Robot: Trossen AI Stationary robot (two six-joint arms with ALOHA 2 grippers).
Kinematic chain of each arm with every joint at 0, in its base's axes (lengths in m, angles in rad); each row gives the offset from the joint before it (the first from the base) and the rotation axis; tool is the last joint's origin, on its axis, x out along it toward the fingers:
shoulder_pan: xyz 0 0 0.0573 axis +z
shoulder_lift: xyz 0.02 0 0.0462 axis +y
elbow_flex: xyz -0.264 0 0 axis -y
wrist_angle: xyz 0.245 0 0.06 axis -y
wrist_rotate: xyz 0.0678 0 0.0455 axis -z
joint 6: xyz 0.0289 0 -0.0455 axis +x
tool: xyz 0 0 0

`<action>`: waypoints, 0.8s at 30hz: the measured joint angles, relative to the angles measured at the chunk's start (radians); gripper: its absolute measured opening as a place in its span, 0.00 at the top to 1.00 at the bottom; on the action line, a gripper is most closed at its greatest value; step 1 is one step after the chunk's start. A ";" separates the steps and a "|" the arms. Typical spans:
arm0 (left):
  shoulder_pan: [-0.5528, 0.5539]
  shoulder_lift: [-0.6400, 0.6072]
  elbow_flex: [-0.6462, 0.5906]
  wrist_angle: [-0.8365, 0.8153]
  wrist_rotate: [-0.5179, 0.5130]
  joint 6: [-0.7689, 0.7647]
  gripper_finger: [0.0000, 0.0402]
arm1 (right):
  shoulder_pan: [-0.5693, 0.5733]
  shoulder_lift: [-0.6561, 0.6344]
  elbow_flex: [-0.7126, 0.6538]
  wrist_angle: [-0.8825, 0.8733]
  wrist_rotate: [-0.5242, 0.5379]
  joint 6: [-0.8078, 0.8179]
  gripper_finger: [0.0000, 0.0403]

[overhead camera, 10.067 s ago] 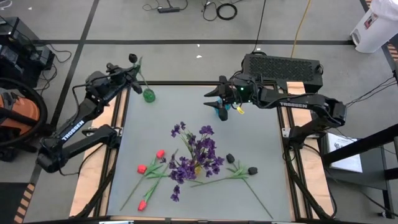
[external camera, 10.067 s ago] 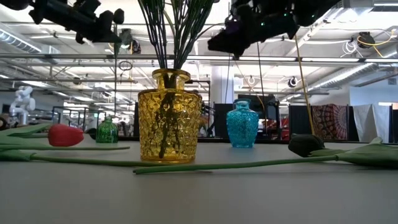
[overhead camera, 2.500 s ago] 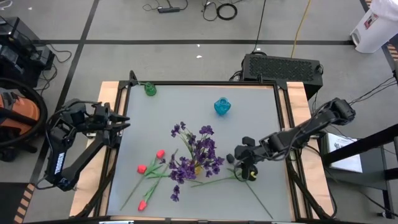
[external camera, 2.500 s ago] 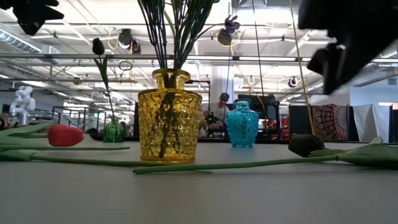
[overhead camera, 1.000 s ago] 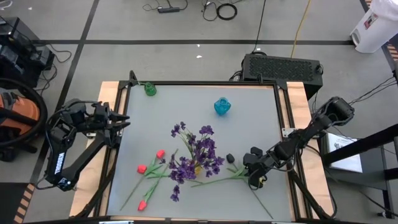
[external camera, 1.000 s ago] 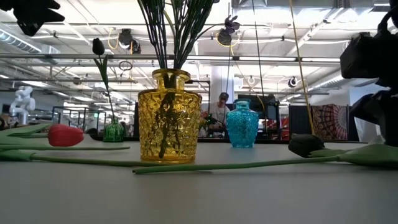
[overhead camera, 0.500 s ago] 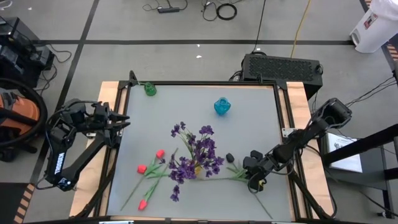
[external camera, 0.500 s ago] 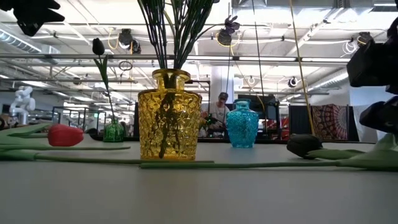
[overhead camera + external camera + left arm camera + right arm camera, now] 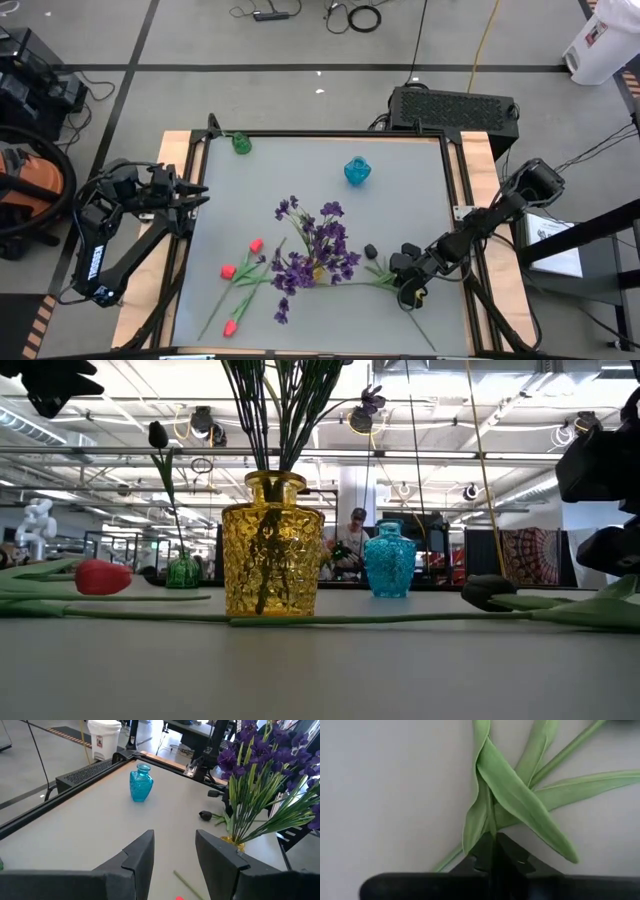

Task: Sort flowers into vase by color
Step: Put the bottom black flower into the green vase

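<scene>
Done: purple sprays (image 9: 315, 245) in yellow vase (image 9: 272, 545); one black bloom (image 9: 158, 435) in green vase (image 9: 182, 572).
Left: red tulips (image 9: 240, 270), black-headed flowers (image 9: 371, 252) on the counter (image 9: 300, 180).
Right gripper (image 9: 408, 287): clamped, apparently on a black flower's stem (image 9: 485, 815).
Left gripper (image 9: 196, 198): apart, idle at the counter's left edge.

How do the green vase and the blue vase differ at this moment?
The green vase stands in the table's far left corner; the blue vase stands further in, right of centre. The green one holds a black-headed flower; the blue one holds none. The green one looks smaller. Both stand upright.
</scene>
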 joint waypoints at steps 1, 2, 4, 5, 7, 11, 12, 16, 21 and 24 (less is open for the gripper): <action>0.000 0.000 0.000 0.000 0.000 0.000 0.63 | 0.000 0.000 0.000 0.000 0.000 0.001 0.98; 0.000 0.000 0.000 0.000 0.000 0.000 0.63 | 0.000 -0.001 0.000 0.000 -0.002 0.000 0.98; 0.000 0.000 0.000 0.000 0.000 0.000 0.63 | 0.000 -0.003 0.000 0.000 -0.009 -0.022 0.98; 0.000 0.000 0.000 0.000 0.000 0.000 0.63 | -0.001 -0.006 0.000 -0.001 -0.016 -0.039 0.99; 0.000 0.000 0.000 0.000 0.000 0.000 0.63 | -0.001 -0.015 0.000 -0.005 -0.026 -0.067 0.99; 0.000 0.000 0.000 0.000 -0.001 0.000 0.63 | 0.001 -0.045 -0.002 -0.022 -0.056 -0.130 1.00; 0.000 0.000 0.000 0.000 -0.005 0.000 0.63 | 0.001 -0.053 -0.003 -0.024 -0.060 -0.142 1.00; 0.000 0.000 0.000 0.000 -0.026 0.000 0.63 | 0.001 -0.088 -0.003 -0.026 -0.061 -0.158 1.00; 0.000 0.000 0.000 0.000 -0.028 0.000 0.63 | 0.001 -0.113 -0.003 -0.035 -0.067 -0.177 1.00; 0.000 0.000 0.000 0.000 -0.029 0.000 0.63 | 0.001 -0.131 -0.003 -0.064 -0.087 -0.180 1.00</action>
